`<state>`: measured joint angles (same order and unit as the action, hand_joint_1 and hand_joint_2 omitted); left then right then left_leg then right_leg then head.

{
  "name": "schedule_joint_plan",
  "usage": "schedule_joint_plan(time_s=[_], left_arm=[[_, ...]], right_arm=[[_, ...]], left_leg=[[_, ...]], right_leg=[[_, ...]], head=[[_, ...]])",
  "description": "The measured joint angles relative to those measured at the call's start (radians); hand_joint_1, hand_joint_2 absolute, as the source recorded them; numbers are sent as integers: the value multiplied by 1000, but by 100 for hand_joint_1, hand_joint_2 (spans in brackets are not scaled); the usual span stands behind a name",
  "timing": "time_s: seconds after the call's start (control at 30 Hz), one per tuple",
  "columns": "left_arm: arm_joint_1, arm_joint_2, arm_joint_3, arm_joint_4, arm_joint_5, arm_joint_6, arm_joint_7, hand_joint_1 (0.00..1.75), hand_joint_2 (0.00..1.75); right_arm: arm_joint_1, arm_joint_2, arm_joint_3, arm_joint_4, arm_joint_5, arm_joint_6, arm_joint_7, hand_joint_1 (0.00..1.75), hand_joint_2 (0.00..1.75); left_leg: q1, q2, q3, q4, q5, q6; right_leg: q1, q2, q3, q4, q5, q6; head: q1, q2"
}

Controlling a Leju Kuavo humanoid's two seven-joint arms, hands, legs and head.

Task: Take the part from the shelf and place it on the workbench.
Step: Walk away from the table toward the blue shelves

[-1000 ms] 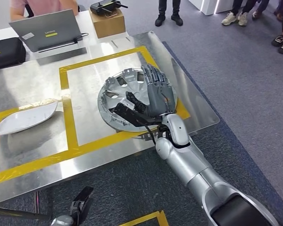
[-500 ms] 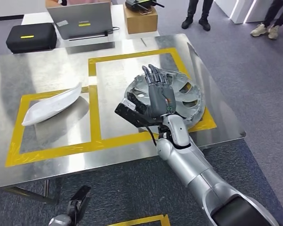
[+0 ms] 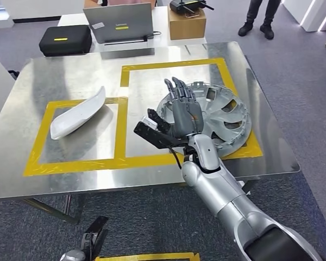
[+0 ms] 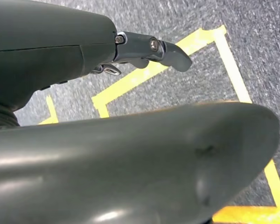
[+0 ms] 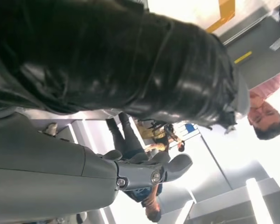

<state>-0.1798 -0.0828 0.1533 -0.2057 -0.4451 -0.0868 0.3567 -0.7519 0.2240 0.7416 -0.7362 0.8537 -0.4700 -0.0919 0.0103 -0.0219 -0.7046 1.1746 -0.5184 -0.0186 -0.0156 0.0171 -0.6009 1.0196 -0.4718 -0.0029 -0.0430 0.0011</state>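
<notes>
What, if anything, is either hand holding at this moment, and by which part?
Nothing. The right hand is raised with fingers spread above the wheel cover, which lies on the workbench. The left hand hangs low, holding nothing.

one wheel cover (image 3: 219,111), one white panel (image 3: 77,113), one laptop (image 3: 118,23), one black case (image 3: 65,39).

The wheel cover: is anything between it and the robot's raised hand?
Nothing visible. The right hand is raised, fingers spread, in front of the wheel cover, which already lies on the workbench across the yellow tape.
</notes>
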Motion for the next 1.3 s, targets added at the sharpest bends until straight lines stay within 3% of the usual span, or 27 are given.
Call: schedule_joint_plan(time_s=[0.07,0.1,0.13,0.2,0.27,0.33,0.43,0.47,0.73,0.87,0.93,0.97,1.03,1.07,1.1,1.2,1.27,1.3], left_arm=[[0,-1,0,0,-1,1,0,0,0],[1,-2,0,0,-2,1,0,0,0],[2,-2,0,0,-2,2,0,0,0],[1,0,0,0,-4,2,-1,0,0],[-1,0,0,0,-4,3,-1,0,0],[0,-1,0,0,-4,4,-1,0,0],[2,-3,1,0,-6,13,-7,0,0],[2,-2,2,0,-7,17,-11,0,0],[-4,-3,3,0,-34,26,-30,0,0],[-8,-1,3,0,-48,36,-31,0,0],[-13,-3,3,0,-51,41,-31,0,0],[-15,-3,3,0,-53,43,-31,0,0],[-17,-3,4,0,-55,45,-31,0,0],[-17,-3,4,0,-56,45,-31,0,0],[-17,-3,4,0,-57,46,-31,0,0],[-20,-1,4,0,-58,47,-31,0,0],[-21,2,5,0,-59,48,-31,0,0],[-21,4,5,0,-59,48,-31,0,0]], right_arm=[[3,-1,0,0,0,0,0,0,0],[4,-1,0,0,0,0,0,0,0],[4,-1,1,0,0,0,0,0,0],[3,-1,1,0,0,0,0,0,0],[1,-1,0,0,1,0,0,0,0],[0,-2,0,0,0,0,1,0,0],[0,-2,0,0,4,-1,4,0,0],[0,-2,0,0,9,-2,6,0,0],[0,-4,0,0,71,-36,38,0,0],[0,-3,-3,-2,92,-41,43,0,0],[0,-4,-6,-3,101,-47,47,0,0],[0,-5,-7,-3,105,-49,49,0,0],[5,-10,-8,-2,108,-51,54,0,0],[8,-13,-8,-1,110,-51,55,0,0],[10,-14,-9,-1,112,-52,57,0,0],[10,-16,-9,-1,123,-54,60,0,0],[10,-16,-10,-2,125,-54,60,0,0],[11,-16,-10,-2,125,-55,60,0,0]], left_leg=[[2,13,-54,119,-43,-4],[3,14,-60,136,-40,-4],[2,15,-45,110,-18,-2],[-2,30,26,-25,43,7],[-10,47,82,-133,69,17],[-13,47,90,-156,68,20],[-12,42,90,-158,71,18],[-12,42,90,-158,71,19],[-15,42,88,-156,70,28],[-14,41,96,-177,90,56],[-6,41,101,-204,109,64],[-5,41,100,-208,114,65],[-2,37,93,-207,119,62],[0,36,88,-206,121,58],[4,34,83,-202,124,53],[19,29,60,-175,124,27],[19,25,44,-157,127,8],[17,23,39,-156,132,1]], right_leg=[[2,-20,0,0,-1,-2],[3,-28,0,0,-1,-3],[4,-36,1,0,-2,-2],[7,-49,3,1,-4,0],[12,-59,3,1,-5,7],[16,-65,0,1,-6,9],[18,-68,1,0,-6,-9],[18,-68,2,-2,-4,-9],[15,-67,6,-15,6,18],[11,-65,7,-26,11,44],[12,-41,-18,24,-32,48],[10,-29,-41,79,-66,49],[4,-19,-90,203,-121,55],[0,-18,-101,232,-127,59],[-5,-19,-92,221,-114,64],[-20,-13,5,49,-43,87],[-21,-4,28,5,-35,79],[-18,-2,24,11,-32,66]], head=[[-1,0],[-1,0],[-1,0],[-1,0],[0,0],[1,0],[2,0],[2,0],[1,0],[1,0],[2,0],[3,0],[3,0],[3,0],[3,0],[5,0],[6,0],[6,0]])
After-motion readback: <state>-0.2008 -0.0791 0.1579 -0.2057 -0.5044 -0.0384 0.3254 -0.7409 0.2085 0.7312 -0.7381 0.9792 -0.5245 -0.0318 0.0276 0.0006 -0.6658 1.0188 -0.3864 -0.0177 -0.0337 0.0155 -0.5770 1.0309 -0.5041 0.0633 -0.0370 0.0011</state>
